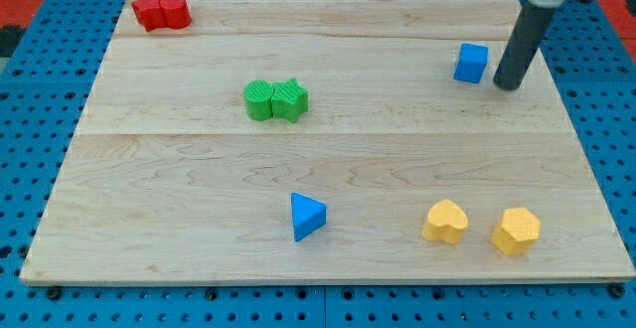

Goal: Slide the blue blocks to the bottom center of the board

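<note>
A blue cube (471,63) sits near the view's upper right of the wooden board (179,169). My tip (508,85) stands just to the right of that cube, a small gap apart from it. A blue triangle block (306,216) lies low on the board, a little left of the bottom centre, far from my tip.
Two red blocks (161,12) touch each other at the top left corner. Two green blocks (275,100) touch each other left of centre. A yellow heart-shaped block (445,222) and a yellow hexagon block (516,231) lie at the bottom right. Blue pegboard surrounds the board.
</note>
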